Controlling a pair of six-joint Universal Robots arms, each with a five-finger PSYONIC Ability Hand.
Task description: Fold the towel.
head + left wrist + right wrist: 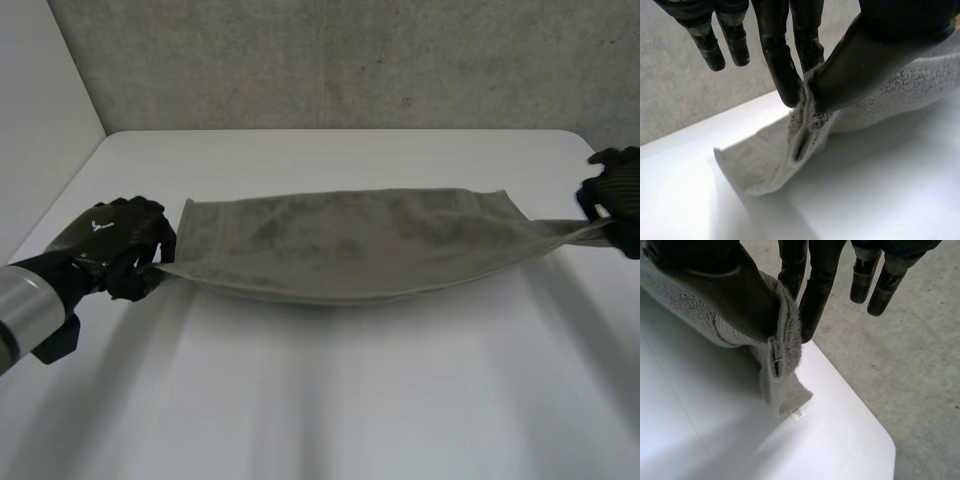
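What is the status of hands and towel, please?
Left hand pinching one towel end. Right hand pinching other end. Towel stretched between them. Nothing in way.

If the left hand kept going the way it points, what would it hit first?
Likely the left hand meets the loose end of the towel just beyond its pinch, then the white table; depth is unclear.

A grey towel [350, 245] stretches sideways across the white table [330, 400]. Both ends are bunched and raised. The middle sags.

One towel [350, 242], one table [320, 400], two hands: left hand [112, 245] and right hand [618, 198].
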